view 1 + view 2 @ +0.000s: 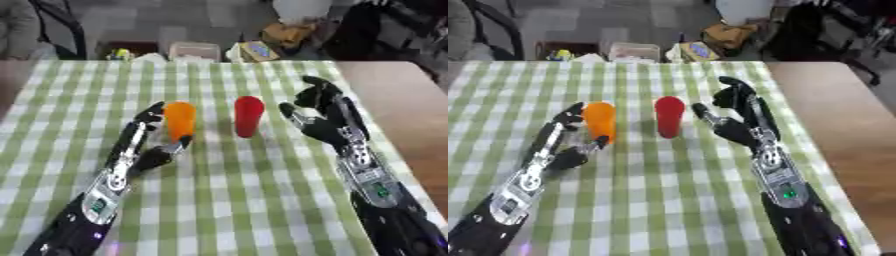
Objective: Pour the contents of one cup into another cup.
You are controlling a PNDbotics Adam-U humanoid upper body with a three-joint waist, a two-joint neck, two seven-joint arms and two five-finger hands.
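An orange cup (180, 120) and a red cup (248, 115) stand upright side by side on the green-and-white checked cloth (236, 195). My left hand (150, 145) is at the orange cup, fingers straight along its left side and the thumb below its right side, not closed round it. To the right of the red cup, with a small gap, my right hand (320, 116) is held open, its thumb pointing toward the cup. What is inside the cups is hidden.
Bare brown tabletop (402, 110) lies right of the cloth. Beyond the far table edge are a white container (194, 50), a box (254, 50) and other clutter on the floor.
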